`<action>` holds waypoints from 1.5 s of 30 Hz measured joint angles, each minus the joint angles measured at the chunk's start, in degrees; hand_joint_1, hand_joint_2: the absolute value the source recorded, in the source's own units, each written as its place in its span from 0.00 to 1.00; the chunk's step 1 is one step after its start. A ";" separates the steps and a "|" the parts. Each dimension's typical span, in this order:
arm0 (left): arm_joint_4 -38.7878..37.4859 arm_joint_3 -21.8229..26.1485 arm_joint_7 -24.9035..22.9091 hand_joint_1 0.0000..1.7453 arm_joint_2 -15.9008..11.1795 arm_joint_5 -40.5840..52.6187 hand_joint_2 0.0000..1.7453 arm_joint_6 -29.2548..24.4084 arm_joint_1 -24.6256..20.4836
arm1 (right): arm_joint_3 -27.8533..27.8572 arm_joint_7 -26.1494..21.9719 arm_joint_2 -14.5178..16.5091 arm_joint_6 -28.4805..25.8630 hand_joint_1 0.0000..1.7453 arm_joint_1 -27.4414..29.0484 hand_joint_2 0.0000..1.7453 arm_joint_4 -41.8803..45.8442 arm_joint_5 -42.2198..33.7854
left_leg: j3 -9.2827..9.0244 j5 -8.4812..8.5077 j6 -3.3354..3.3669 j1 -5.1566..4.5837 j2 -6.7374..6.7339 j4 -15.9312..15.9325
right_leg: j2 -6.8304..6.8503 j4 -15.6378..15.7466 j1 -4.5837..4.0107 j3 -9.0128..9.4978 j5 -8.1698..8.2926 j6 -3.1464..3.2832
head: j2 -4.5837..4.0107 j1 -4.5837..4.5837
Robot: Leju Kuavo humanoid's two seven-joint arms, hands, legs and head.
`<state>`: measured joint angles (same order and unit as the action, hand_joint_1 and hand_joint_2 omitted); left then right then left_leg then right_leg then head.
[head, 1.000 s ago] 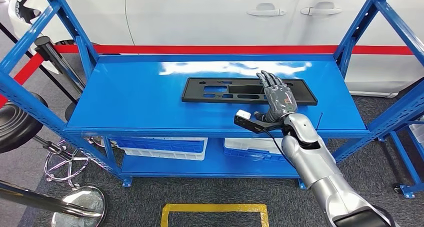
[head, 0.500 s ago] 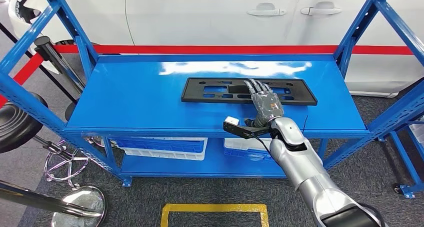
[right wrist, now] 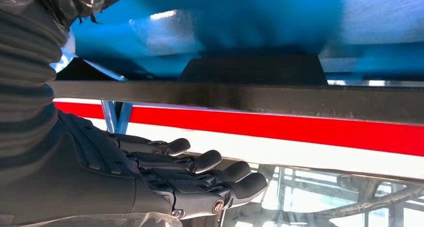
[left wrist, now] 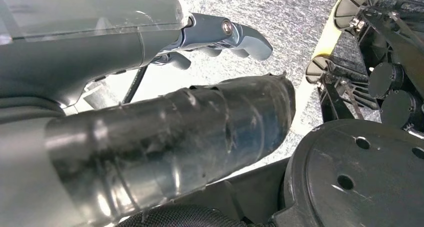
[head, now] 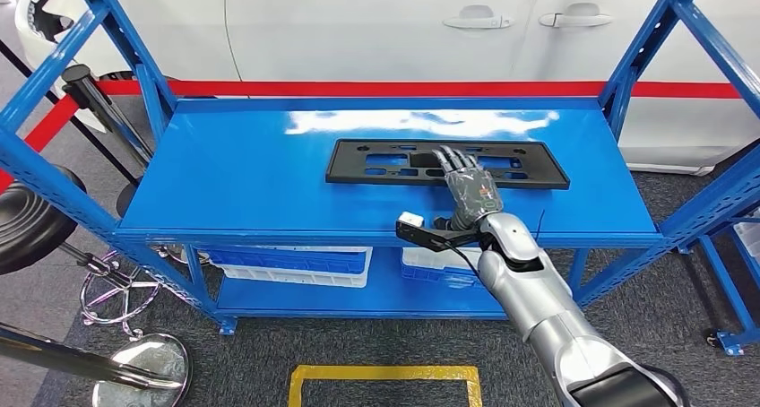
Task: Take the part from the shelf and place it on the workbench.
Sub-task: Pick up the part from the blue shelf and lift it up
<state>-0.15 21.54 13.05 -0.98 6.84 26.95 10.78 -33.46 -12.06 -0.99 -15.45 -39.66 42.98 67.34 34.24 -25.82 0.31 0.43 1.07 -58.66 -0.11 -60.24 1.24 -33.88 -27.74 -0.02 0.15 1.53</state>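
Blue shelf [head: 242, 183] fills the head view's centre, with the black part [head: 385, 163] lying flat just above middle. My right robot hand [head: 468, 185] hovers outstretched above it, grasping nothing. Closer up, the right wrist view shows its fingers [right wrist: 200, 162] straight and apart; my left robot hand [left wrist: 150, 102] hangs over floor, its grip unclear.

We see a matt black plastic part [head: 445, 163] lying on a glossy blue painted metal shelf [head: 251, 183]; the right hand [head: 468, 185] looks dark and plastic, its arm [head: 538, 308] smooth silver.
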 joint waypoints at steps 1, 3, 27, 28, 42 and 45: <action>0.00 -0.01 0.00 0.00 0.00 -0.05 0.00 0.00 0.00 | 0.00 0.00 0.05 0.00 0.00 0.00 1.00 -0.08 -0.01 | 0.00 0.00 0.00 0.00 0.00 0.00 | 0.00 0.00 0.00 0.00 0.00 0.00 | 0.00 0.00; 0.00 -0.01 0.00 0.00 0.00 -0.07 0.00 0.00 0.00 | 0.00 0.00 0.14 0.00 0.00 -0.01 1.00 -0.18 -0.02 | 0.00 0.00 0.00 0.00 0.00 0.00 | 0.00 0.00 0.00 0.00 0.00 0.00 | 0.00 0.00; 0.00 -0.17 -0.13 0.00 -0.73 -0.17 0.00 0.61 0.34 | 0.00 0.02 0.89 0.03 0.00 -0.28 1.00 -1.14 0.10 | -1.22 -1.10 -1.41 1.33 0.04 -0.12 | -0.51 -0.82 0.61 -0.37 -0.13 0.14 | 0.00 0.01; 0.00 -0.19 -0.15 0.00 -0.73 -0.17 0.00 0.61 0.37 | 0.00 0.02 0.93 0.03 0.00 -0.33 1.00 -1.14 0.11 | -0.80 -1.83 -1.53 1.41 -0.18 -1.16 | -0.46 -0.76 0.59 -0.31 -0.11 0.52 | 0.00 0.01; 0.00 -0.21 -0.19 0.00 -0.96 -0.25 0.00 0.65 0.53 | 0.00 0.02 1.24 0.03 0.00 -0.43 1.00 -1.13 0.15 | -0.39 -0.22 2.80 -0.85 -0.88 -0.08 | 0.10 -0.03 -1.25 1.22 -1.14 1.16 | 0.00 -0.05; 0.00 -0.23 -0.20 0.00 -0.89 -0.26 0.00 0.70 0.59 | 0.00 0.02 1.28 0.06 0.00 -0.69 1.00 -1.09 0.16 | -1.91 0.43 2.51 -0.22 -1.08 2.16 | 0.01 -4.72 -1.26 -0.68 -4.00 0.43 | 0.00 -0.10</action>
<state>-0.15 21.31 12.85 -1.87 6.58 27.65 11.37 -33.46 -12.04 0.28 -15.39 -40.35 41.89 67.49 32.32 -25.39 2.82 0.21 -0.01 -56.50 -0.10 -64.96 -0.02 -34.56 -31.74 0.41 0.15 1.43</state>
